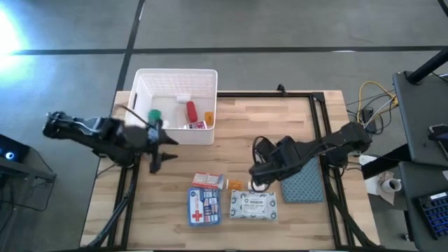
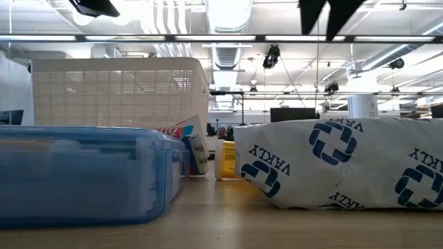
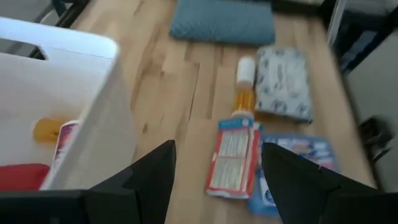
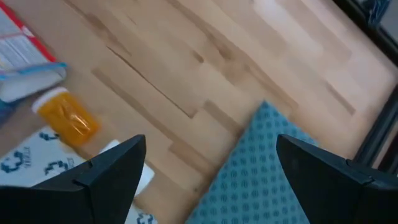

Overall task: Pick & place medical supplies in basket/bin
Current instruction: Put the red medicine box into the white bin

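The white slotted bin (image 1: 175, 105) stands at the table's far left and holds a red tube (image 1: 190, 110), a green piece (image 1: 155, 115), orange bits and white items. On the wood near the front lie a red-white box (image 1: 208, 182), the blue-white first-aid pouch (image 1: 203, 208), the white wipes pack (image 1: 253, 205) and an orange pill bottle (image 1: 234, 185). My left gripper (image 1: 157, 152) hangs open just in front of the bin's near-left corner, holding nothing (image 3: 214, 186). My right gripper (image 1: 259, 171) is open above the table beside the orange bottle (image 4: 68, 121) and touches nothing (image 4: 211, 180).
The blue-grey cloth pad (image 1: 303, 183) lies flat at the right, under my right arm. Bare wood stretches between the bin and the items. Black frame rails (image 1: 318, 112) run along the table's edges, and cables (image 1: 371, 98) lie beyond the right edge.
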{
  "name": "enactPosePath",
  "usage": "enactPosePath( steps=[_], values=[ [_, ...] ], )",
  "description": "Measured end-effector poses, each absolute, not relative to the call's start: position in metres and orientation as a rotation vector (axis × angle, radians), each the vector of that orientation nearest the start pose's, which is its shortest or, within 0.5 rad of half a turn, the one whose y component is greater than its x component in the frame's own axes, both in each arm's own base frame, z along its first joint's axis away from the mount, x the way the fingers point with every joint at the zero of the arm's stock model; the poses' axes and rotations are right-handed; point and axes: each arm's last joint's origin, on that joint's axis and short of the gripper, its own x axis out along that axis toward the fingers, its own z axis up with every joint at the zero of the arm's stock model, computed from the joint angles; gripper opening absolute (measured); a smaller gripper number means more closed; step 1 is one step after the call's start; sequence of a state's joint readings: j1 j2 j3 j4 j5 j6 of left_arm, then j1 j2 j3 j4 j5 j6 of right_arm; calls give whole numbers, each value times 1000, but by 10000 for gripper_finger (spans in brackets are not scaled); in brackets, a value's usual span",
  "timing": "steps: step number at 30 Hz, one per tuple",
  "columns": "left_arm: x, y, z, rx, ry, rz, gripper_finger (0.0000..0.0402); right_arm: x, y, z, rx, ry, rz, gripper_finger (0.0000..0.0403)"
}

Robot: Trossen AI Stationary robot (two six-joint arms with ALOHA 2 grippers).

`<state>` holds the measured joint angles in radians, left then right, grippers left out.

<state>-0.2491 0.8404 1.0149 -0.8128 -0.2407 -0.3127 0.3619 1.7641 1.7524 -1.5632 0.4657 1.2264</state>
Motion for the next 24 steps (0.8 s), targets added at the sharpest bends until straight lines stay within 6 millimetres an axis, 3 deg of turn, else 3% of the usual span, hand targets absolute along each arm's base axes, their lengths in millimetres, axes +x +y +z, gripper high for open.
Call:
enactPosePath(
  steps=[6, 14, 19, 24],
  values=[
    [175, -59, 318, 54, 753, 175, 218, 295, 112, 317, 376, 1123, -872, 352],
    [210, -89, 281, 97, 902, 164, 218, 292, 120, 312, 356, 1125, -837, 352],
    [230, -116, 250, 168, 979, 120, 218, 288, 128, 311, 333, 1139, -808, 352],
    [250, -127, 215, 250, 1044, 119, 218, 286, 133, 311, 324, 1143, -789, 352]
  ],
)
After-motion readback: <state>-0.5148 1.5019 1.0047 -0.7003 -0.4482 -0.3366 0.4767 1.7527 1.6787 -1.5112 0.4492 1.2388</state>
